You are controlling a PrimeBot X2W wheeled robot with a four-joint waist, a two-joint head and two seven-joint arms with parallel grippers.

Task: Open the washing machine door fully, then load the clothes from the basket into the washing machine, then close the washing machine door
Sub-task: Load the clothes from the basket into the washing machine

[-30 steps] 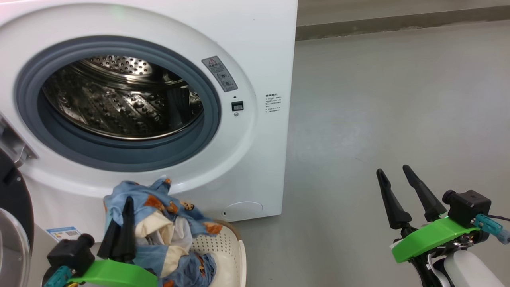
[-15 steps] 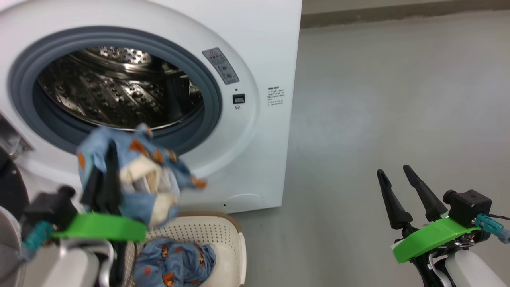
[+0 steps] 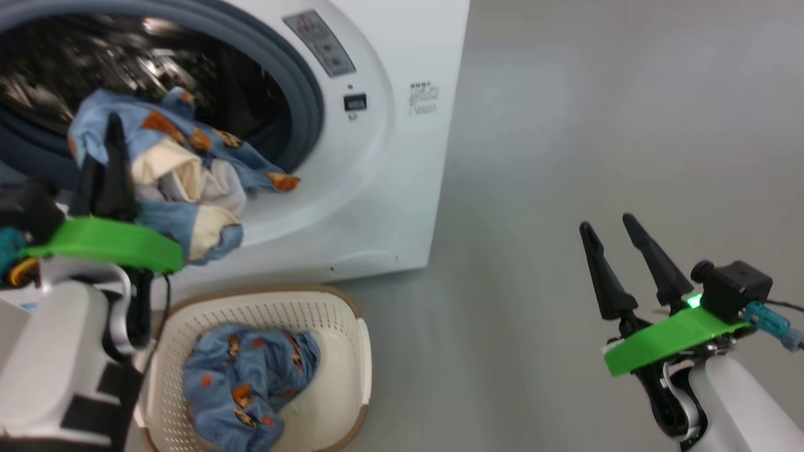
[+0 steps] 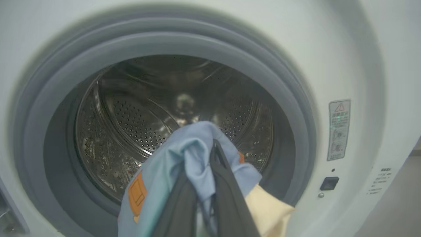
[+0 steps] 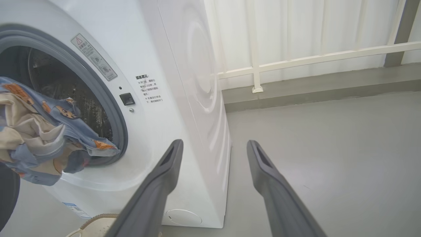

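Now | L pincer (image 3: 108, 147) clamps clothes (image 3: 188, 169) at drum (image 4: 138, 128) | basket (image 3: 270, 293): 1 garment (image 3: 245, 376) | R pincer (image 3: 606, 223) wide

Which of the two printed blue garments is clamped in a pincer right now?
The bundle showing cream lining, shut in the left pincer at the washing machine; the other garment lies loose in the basket.

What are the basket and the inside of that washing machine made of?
The basket looks like matte cream plastic, judging by its moulded holes; its brown rim may only imitate weave. The washing machine's drum looks like polished steel: shiny, reflective, perforated.
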